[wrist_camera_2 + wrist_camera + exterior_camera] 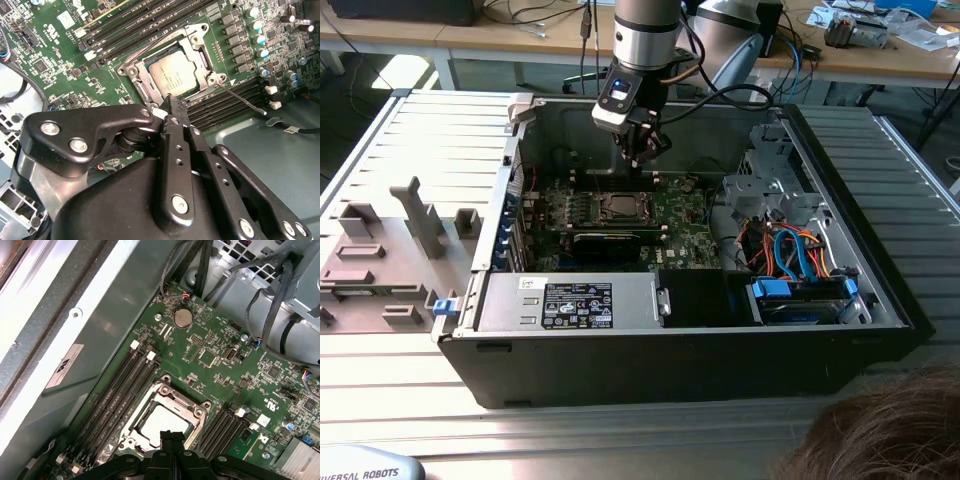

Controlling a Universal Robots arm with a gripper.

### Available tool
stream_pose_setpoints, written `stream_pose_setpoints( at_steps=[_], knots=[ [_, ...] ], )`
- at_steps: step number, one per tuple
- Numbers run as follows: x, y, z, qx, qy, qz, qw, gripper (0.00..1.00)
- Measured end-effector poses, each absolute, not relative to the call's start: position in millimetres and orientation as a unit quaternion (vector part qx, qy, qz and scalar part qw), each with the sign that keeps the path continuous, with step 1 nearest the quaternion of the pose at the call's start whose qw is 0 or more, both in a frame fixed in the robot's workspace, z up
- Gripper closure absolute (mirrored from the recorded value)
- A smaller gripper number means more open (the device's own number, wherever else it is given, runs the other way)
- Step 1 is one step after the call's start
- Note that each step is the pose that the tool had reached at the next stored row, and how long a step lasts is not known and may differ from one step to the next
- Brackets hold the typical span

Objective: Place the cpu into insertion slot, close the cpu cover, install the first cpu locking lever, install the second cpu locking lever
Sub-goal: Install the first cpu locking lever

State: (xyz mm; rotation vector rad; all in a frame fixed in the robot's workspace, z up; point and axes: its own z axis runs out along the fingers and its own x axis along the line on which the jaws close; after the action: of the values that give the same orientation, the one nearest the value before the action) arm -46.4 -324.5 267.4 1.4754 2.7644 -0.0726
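The computer case [880, 300] lies open-side up on the ribbed desk [380, 130], so the arm can reach straight down onto the green circuit board [680, 215] on its floor. The pincer [642, 158] hangs over the far middle of the case, just above the insertion slot [618, 207].

In both wrist views the cpu [172, 75] [162, 422] sits flat in the slot, its grey top showing through the window of the cpu cover [200, 47] [167, 392], which lies down over it as a frame. The pincer's two fingers are pressed together with nothing between them; its tip [172, 102] [171, 436] stands at the edge of the cover, seemingly as a pushing point rather than a clamp. One thin locking lever [245, 100] juts out from a corner of the socket, apparently unlatched.

Besides the board, the case holds a silver labelled power box [570, 300] along its near wall and, at the exterior view's right, a drive bay with blue rails [800, 290] under orange and blue cables [790, 245].
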Motion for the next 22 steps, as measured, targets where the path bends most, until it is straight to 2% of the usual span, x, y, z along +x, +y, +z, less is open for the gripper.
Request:
stream_pose_setpoints(
  at_steps=[22],
  knots=[
    [-46.4, -324.5, 267.4, 0.457, 0.889, -0.023, 0.004, 0.89]
  ],
)
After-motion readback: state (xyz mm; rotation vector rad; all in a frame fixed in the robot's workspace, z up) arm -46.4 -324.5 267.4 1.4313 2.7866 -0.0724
